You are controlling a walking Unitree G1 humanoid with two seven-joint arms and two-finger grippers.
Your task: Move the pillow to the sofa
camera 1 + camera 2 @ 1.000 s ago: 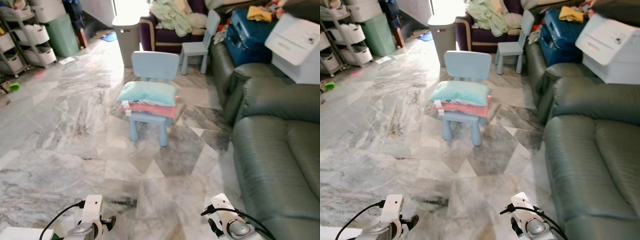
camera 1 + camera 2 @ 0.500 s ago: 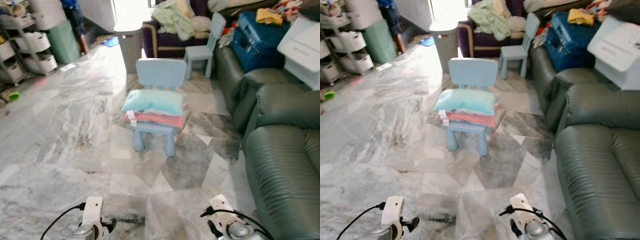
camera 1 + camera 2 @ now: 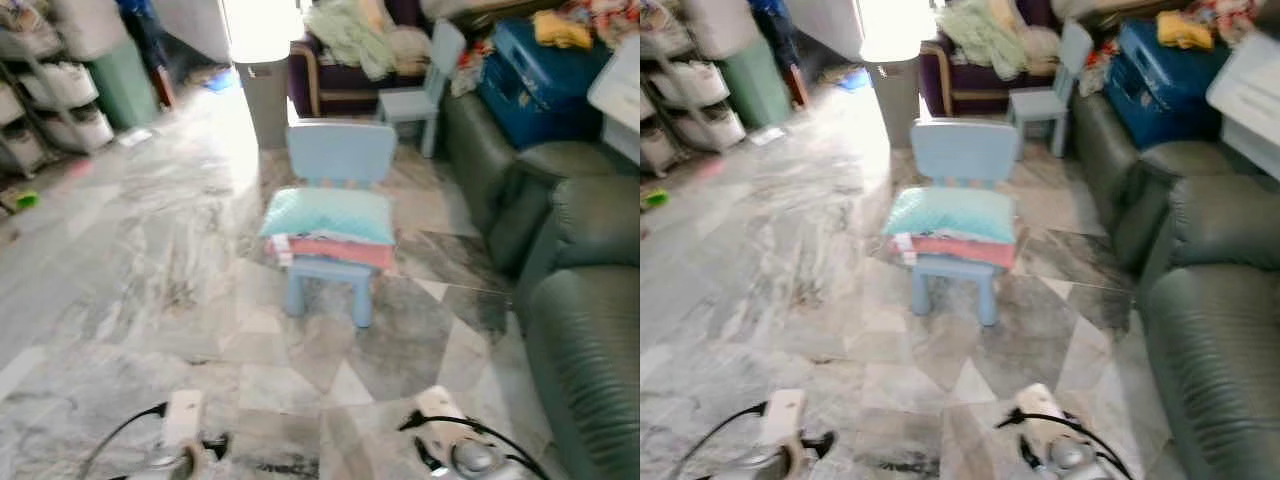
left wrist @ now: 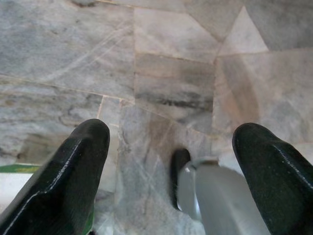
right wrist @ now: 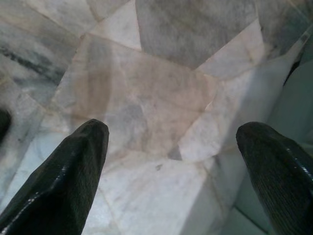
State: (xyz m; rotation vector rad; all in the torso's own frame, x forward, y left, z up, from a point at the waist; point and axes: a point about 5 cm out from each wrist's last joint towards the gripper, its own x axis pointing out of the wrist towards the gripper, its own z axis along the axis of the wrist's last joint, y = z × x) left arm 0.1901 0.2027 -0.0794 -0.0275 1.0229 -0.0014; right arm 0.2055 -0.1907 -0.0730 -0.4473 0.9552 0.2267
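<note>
Shelving [image 3: 45, 95] at far left. Left gripper [image 4: 168, 171] low over marble floor [image 3: 130, 250], fingers spread, empty. Teal pillow [image 3: 330, 215] atop pink pillow [image 3: 335, 250] on blue chair [image 3: 335, 200], centre. Right gripper [image 5: 171, 171] likewise spread, empty. Sofa [image 3: 590, 330] at right.

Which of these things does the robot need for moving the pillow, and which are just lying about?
For the job:
teal pillow
pink pillow beneath it
small blue chair holding both
dark green sofa

Lying about:
grey bin
second blue chair
blue suitcase
heap of clothes
storage shelves
</note>
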